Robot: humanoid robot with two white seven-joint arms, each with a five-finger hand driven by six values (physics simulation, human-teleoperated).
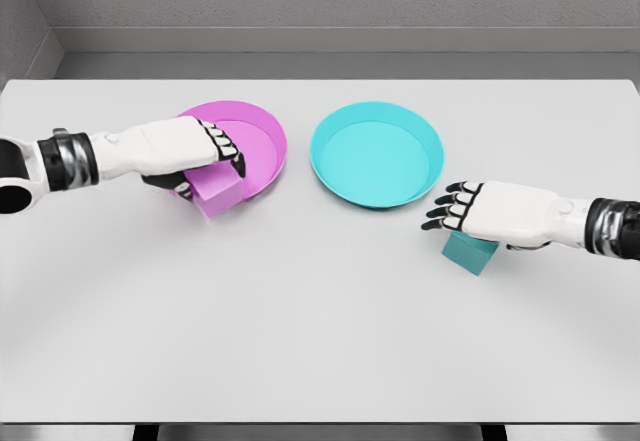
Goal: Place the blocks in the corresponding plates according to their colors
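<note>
Left hand grips the tilted pink block; right hand open over teal block.

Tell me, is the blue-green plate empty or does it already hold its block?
Empty. The cyan plate shows only its bare inside; the cyan block sits on the table, under the right hand.

Pink block at pink plate's front-left rim, left of tabletop centre. Cyan plate just right of it, empty. Cyan block tilted, toward tabletop's right edge.
</note>
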